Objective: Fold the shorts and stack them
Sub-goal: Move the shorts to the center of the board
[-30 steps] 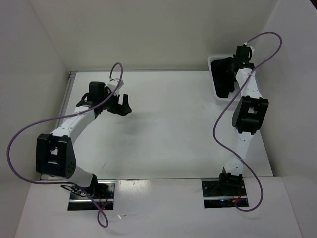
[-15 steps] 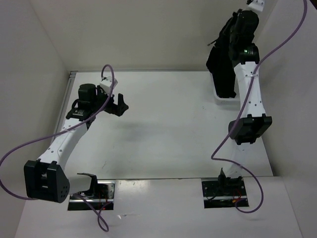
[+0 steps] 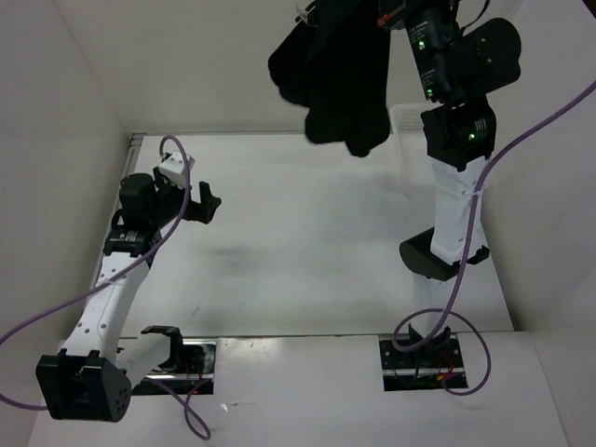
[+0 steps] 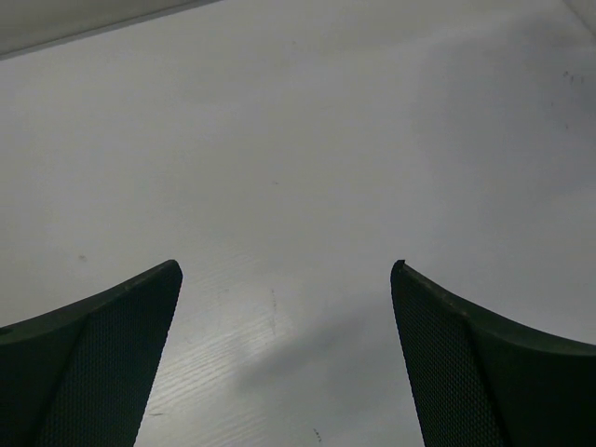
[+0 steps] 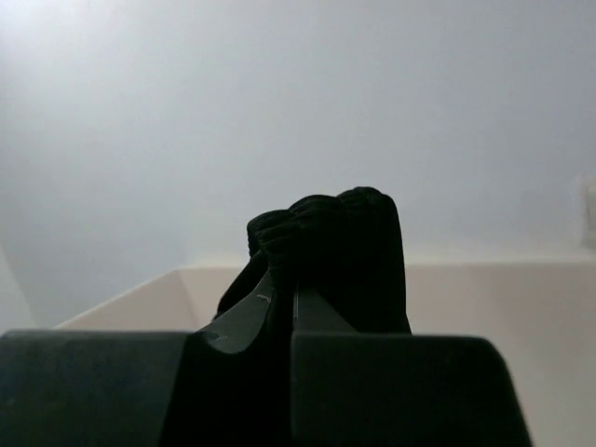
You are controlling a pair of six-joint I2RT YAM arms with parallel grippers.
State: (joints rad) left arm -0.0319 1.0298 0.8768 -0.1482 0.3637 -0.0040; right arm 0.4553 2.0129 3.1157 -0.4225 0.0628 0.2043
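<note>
The black shorts [image 3: 337,79] hang bunched in the air at the top of the top view, high above the table's back edge. My right gripper [image 3: 384,17] is shut on them near their top; in the right wrist view the fabric [image 5: 326,247] bulges out between the closed fingers [image 5: 321,321]. My left gripper [image 3: 209,203] is open and empty, well above the table's left side, far from the shorts. In the left wrist view its two fingers [image 4: 121,354] stand wide apart over bare white table.
The white mesh basket [image 3: 406,130] stands at the table's back right, partly hidden behind the right arm and the hanging shorts. White walls close in the table at left, back and right. The table [image 3: 317,251] is white.
My right arm has lifted the shorts out of the basket, up and to the left, high above the table. My left arm has drawn back toward the left.
</note>
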